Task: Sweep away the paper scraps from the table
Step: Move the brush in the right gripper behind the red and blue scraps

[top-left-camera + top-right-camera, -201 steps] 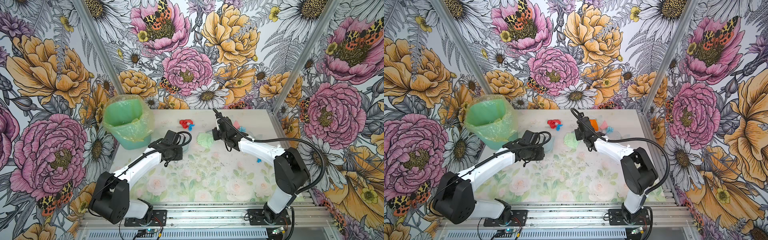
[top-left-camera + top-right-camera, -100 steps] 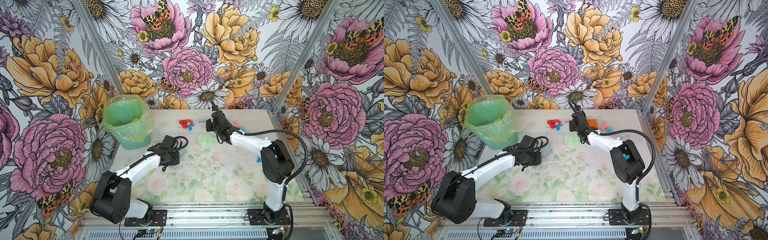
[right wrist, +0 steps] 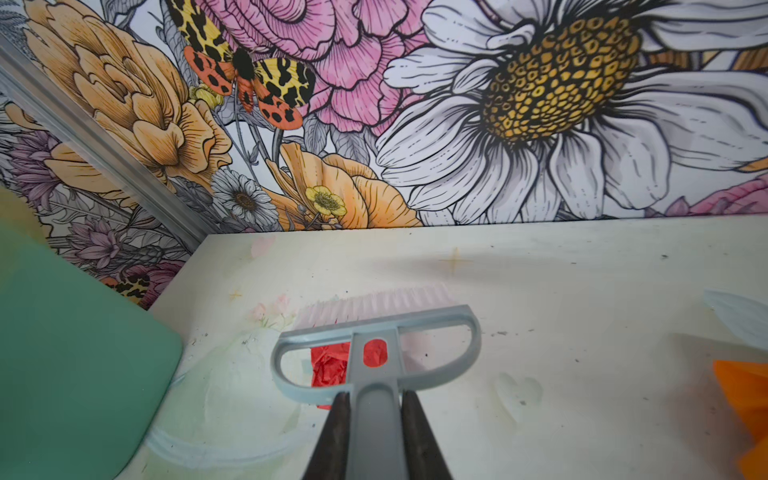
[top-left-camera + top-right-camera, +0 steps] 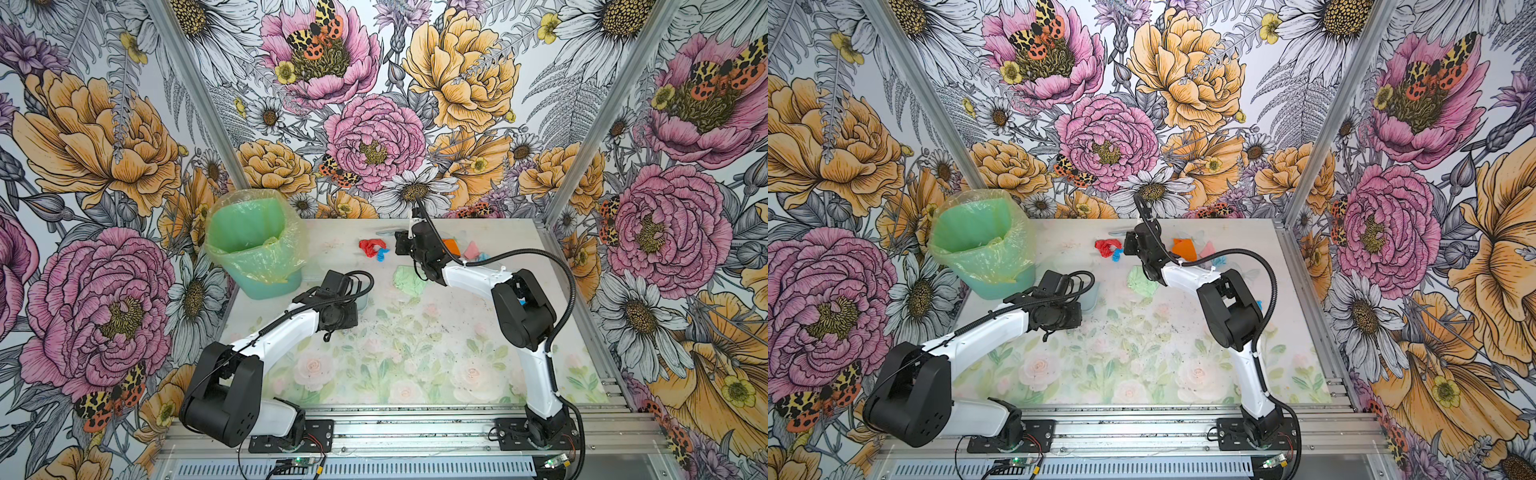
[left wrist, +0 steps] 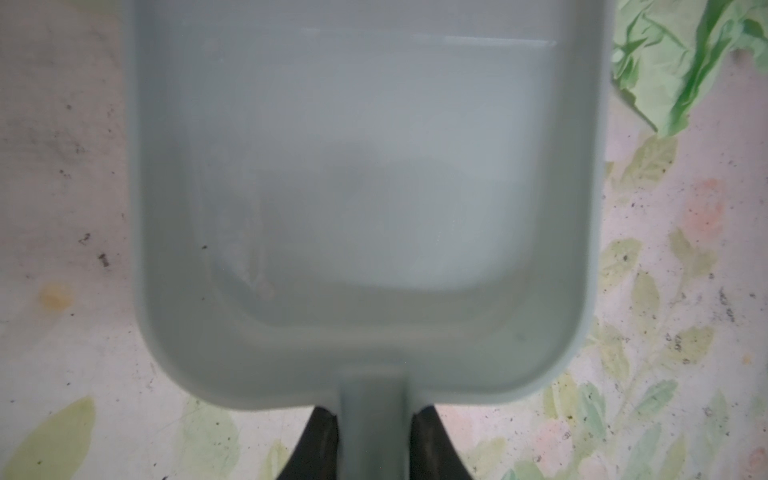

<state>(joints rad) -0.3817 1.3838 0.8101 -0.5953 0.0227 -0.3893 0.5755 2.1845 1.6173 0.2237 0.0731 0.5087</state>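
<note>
Paper scraps lie at the back of the table (image 4: 415, 365): a red one (image 4: 368, 247) with a small blue one (image 4: 381, 254), an orange one (image 4: 451, 246), a pink one (image 4: 471, 250), and a pale green wad (image 4: 407, 280) nearer the middle. My right gripper (image 3: 375, 399) is shut on the handle of the grey brush (image 3: 374, 328). The brush's pink bristles stand just behind the red scrap (image 3: 328, 365). My left gripper (image 5: 372, 415) is shut on the handle of the grey-blue dustpan (image 5: 365, 187), which lies flat and empty beside the green wad (image 5: 673, 58).
A green bin (image 4: 253, 241) lined with a yellowish bag stands at the back left corner, close to the dustpan and the brush. The flowered back wall (image 3: 457, 145) rises right behind the scraps. Dark specks dot the tabletop print.
My right arm has swung left along the back, carrying the brush from the green wad to the red scrap. My left arm has drawn the dustpan slightly toward the front.
</note>
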